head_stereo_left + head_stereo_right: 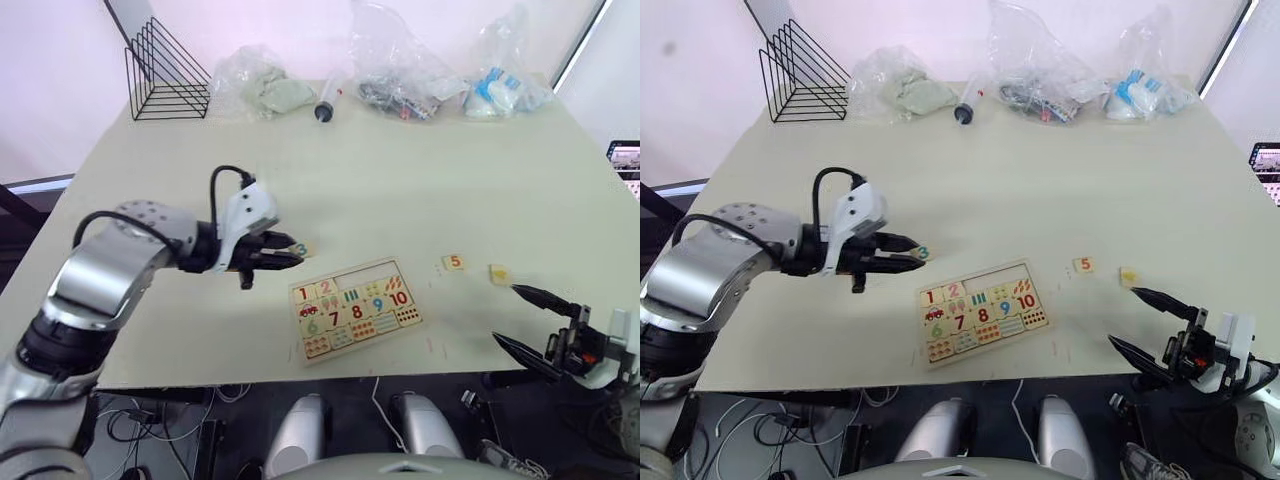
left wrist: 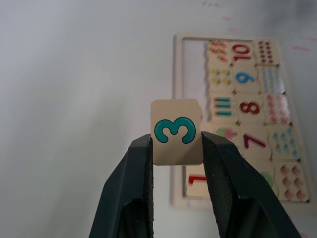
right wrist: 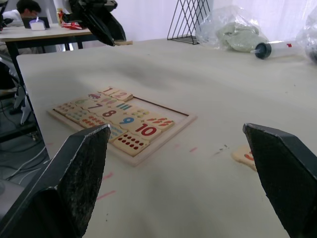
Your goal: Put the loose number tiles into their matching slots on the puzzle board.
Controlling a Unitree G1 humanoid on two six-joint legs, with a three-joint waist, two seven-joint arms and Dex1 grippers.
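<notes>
Left arm: silver, bent at the elbow, forearm reaching toward the robot's right above the table.
Left gripper (image 1: 290, 258): two black fingers (image 2: 130, 188) pointing sideways, closed on the small pale wooden tile with a green 3 (image 2: 176, 131), held clear of the table.
Right arm: low at the table's near right edge.
Right gripper (image 1: 520, 318): black fingers spread wide apart, nothing between them.

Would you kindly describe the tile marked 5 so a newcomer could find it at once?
On the pale table, look just right of the puzzle board. Two loose tiles lie there; the 5 tile is the nearer to the board, showing an orange digit, unlike its yellow-marked neighbour.
</notes>
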